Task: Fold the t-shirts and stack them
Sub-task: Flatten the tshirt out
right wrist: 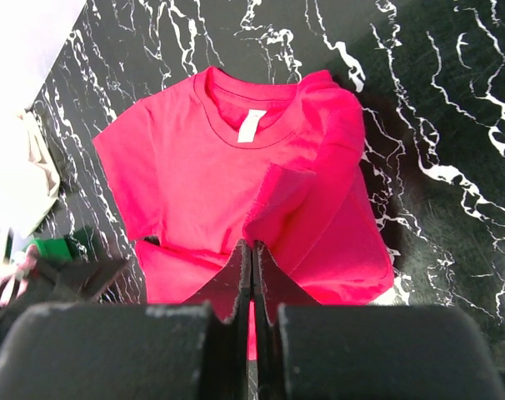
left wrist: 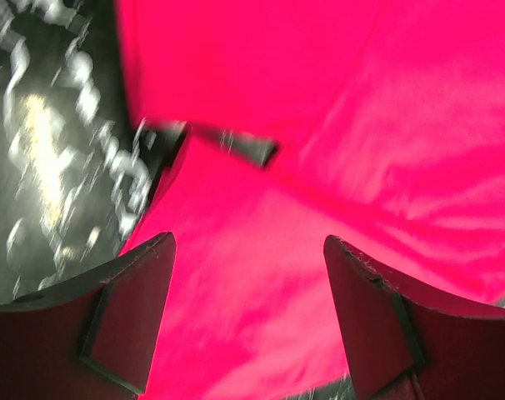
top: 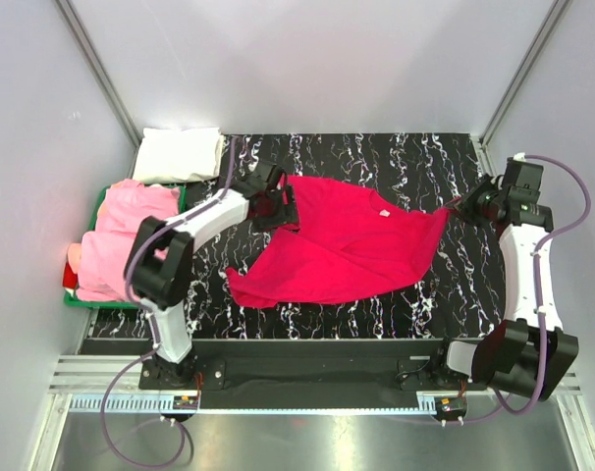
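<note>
A crimson-red t-shirt (top: 347, 245) lies crumpled across the black marbled table, its neck with a white label (right wrist: 250, 125) facing up. My left gripper (top: 276, 206) hovers at the shirt's left edge. In the left wrist view its jaws (left wrist: 248, 242) stand open, with red cloth (left wrist: 361, 100) spread below and between them. My right gripper (top: 464, 203) is at the shirt's right tip. The right wrist view shows it (right wrist: 252, 243) shut on a pinched fold of the red t-shirt (right wrist: 202, 158). A pink t-shirt (top: 121, 235) and a folded white one (top: 180, 154) lie at the far left.
The pink shirt rests in a green tray (top: 101, 304) on the table's left end, with the white one just behind it. Grey walls close in the table on the left, the right and the back. The arms' bases stand along the near edge.
</note>
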